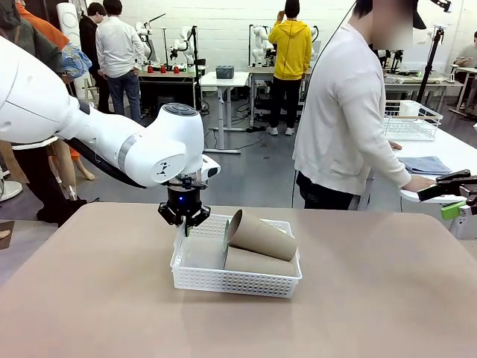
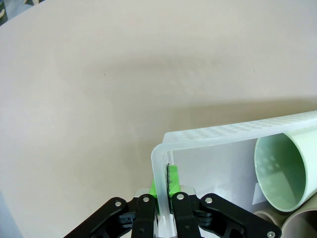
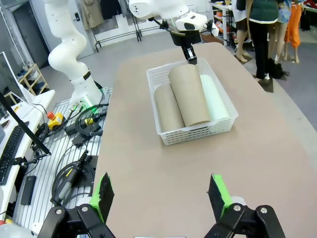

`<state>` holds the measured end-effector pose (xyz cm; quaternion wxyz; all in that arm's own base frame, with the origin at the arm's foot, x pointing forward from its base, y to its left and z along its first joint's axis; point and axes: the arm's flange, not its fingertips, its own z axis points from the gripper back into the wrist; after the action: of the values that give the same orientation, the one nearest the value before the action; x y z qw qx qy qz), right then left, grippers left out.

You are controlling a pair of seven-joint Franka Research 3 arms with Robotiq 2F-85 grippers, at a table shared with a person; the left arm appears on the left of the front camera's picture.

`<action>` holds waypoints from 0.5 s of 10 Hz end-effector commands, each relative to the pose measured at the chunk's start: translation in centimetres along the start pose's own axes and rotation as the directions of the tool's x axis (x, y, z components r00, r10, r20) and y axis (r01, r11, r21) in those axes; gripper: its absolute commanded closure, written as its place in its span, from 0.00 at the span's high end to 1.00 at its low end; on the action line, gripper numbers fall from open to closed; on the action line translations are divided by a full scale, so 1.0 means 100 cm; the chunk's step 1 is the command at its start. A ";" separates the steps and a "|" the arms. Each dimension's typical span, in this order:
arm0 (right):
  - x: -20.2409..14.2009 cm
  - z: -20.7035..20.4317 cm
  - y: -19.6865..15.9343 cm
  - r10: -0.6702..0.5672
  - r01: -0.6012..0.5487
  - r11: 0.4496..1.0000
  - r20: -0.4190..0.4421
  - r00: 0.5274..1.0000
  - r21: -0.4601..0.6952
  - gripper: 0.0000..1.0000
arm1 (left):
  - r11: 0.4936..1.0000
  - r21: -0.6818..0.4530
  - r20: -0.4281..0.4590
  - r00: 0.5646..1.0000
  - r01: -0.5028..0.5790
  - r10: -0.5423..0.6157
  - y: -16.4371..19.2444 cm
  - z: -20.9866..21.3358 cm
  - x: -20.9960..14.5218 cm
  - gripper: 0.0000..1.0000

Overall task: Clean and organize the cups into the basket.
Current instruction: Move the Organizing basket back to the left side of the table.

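Nearest the front cam, the white basket [image 1: 235, 280] w/ three cups [image 1: 261, 237] laid flat inside is pinched at its short wall by the closed left gripper [image 1: 184, 221], prob. for repositioning, while the right gripper [image 3: 161, 198] is held wide open, empty.

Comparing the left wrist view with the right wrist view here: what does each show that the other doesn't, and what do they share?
Left wrist only: the left gripper shut on the basket's short wall, one green pad inside, and the mint cup's open mouth.

Right wrist only: the right gripper, open above bare table, and two tan cups lying lengthwise beside the mint one, the middle tan cup riding highest.

Both: the white basket on the tan table, the mint cup inside, the left gripper at its end wall.
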<state>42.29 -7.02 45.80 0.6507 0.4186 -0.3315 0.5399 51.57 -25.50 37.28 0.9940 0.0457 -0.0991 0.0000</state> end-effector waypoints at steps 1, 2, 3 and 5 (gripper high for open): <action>-0.002 0.000 0.002 0.002 -0.002 1.000 -0.006 1.000 0.010 1.00 | 1.000 -0.002 0.002 1.000 0.000 0.000 0.000 0.002 0.000 0.00; 0.000 0.000 0.000 0.000 0.000 1.000 0.000 1.000 0.000 1.00 | 1.000 -0.002 0.002 1.000 0.000 0.000 0.000 0.002 0.000 0.00; -0.009 0.023 0.013 -0.129 0.115 0.985 0.103 0.986 0.132 1.00 | 1.000 -0.002 0.002 1.000 0.000 0.000 0.000 0.002 0.000 0.00; -0.025 0.051 0.028 -0.367 0.318 0.920 0.218 0.904 0.228 1.00 | 1.000 -0.002 0.002 1.000 0.000 0.000 0.000 0.002 0.000 0.00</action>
<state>38.67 -10.55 45.67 0.6319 0.5487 -0.2934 0.4621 51.57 -25.50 37.27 0.9940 0.0457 -0.0991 0.0000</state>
